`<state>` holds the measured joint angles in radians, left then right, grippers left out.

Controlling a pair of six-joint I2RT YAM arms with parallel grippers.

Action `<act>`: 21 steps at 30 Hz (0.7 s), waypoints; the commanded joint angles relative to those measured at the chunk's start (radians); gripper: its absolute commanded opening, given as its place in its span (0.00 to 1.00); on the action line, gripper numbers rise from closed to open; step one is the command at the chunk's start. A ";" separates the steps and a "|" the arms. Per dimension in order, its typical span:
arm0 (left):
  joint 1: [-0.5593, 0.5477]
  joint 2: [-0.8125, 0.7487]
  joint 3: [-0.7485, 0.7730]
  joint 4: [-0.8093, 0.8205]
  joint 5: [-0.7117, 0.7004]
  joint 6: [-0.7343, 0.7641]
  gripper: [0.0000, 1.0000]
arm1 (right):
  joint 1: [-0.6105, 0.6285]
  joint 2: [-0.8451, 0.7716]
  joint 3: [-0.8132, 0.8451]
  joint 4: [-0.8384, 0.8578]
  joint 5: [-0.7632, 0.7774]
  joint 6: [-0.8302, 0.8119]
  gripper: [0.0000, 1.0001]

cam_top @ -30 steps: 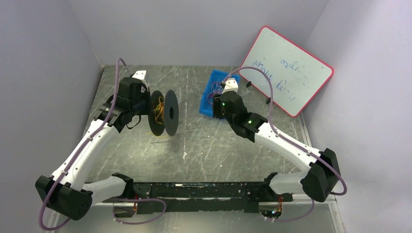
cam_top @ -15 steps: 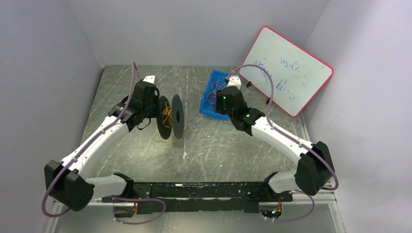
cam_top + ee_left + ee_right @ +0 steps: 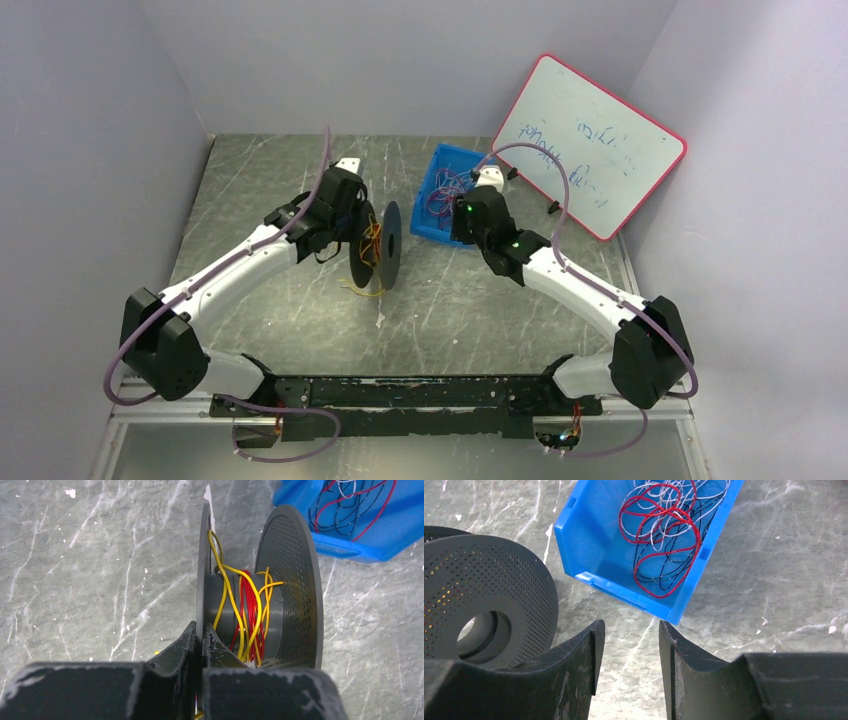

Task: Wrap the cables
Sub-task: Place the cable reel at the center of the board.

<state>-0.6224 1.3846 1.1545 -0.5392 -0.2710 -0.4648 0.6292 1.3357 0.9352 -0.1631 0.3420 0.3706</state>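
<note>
A dark grey spool [image 3: 390, 245] stands on edge, off the table, in my left gripper [image 3: 358, 236]. That gripper [image 3: 199, 630] is shut on the spool's left flange. Yellow and red cables [image 3: 247, 615] are wound loosely round the hub between the flange and the perforated flange [image 3: 295, 580]. A yellow end hangs below the spool [image 3: 362, 290]. More cables, red, white and dark [image 3: 659, 525], lie coiled in the blue bin [image 3: 589, 545]. My right gripper [image 3: 626, 650] is open and empty above the table, just in front of the bin, with the spool [image 3: 499, 580] to its left.
The blue bin [image 3: 424, 210] sits at the back middle of the grey table. A red-framed whiteboard [image 3: 590, 145] leans against the right wall behind it. Purple hoses loop over both arms.
My left arm has carried the spool to the right, towards the bin and my right gripper. The right gripper has shifted slightly right and stays open.
</note>
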 commanded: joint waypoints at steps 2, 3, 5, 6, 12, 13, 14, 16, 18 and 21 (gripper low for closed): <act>-0.041 -0.006 0.050 0.070 -0.053 0.009 0.07 | -0.017 -0.030 -0.017 0.033 -0.011 0.004 0.47; -0.048 -0.005 0.051 0.070 -0.059 0.011 0.07 | -0.020 -0.030 -0.019 0.037 -0.012 0.003 0.48; -0.066 -0.002 0.053 0.073 -0.067 0.011 0.07 | -0.025 -0.025 -0.018 0.039 -0.017 0.005 0.47; -0.077 0.002 0.057 0.072 -0.071 0.011 0.07 | -0.026 -0.022 -0.017 0.039 -0.021 0.005 0.48; -0.120 0.032 0.076 0.074 -0.101 0.014 0.07 | -0.032 -0.017 -0.019 0.047 -0.036 0.007 0.48; -0.125 0.038 0.079 0.074 -0.102 0.014 0.07 | -0.033 -0.015 -0.019 0.045 -0.036 0.006 0.47; -0.129 0.045 0.084 0.076 -0.103 0.013 0.07 | -0.034 -0.015 -0.019 0.045 -0.039 0.007 0.48; -0.134 0.058 0.093 0.077 -0.107 0.014 0.07 | -0.035 -0.015 -0.022 0.048 -0.043 0.008 0.48; -0.139 0.072 0.111 0.069 -0.116 0.012 0.09 | -0.037 -0.013 -0.021 0.048 -0.046 0.008 0.48; -0.147 0.087 0.130 0.065 -0.118 0.019 0.10 | -0.038 -0.010 -0.022 0.048 -0.046 0.006 0.48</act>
<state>-0.7540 1.4620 1.2186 -0.5278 -0.3550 -0.4519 0.6014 1.3296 0.9230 -0.1390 0.3012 0.3740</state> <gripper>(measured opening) 0.091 0.475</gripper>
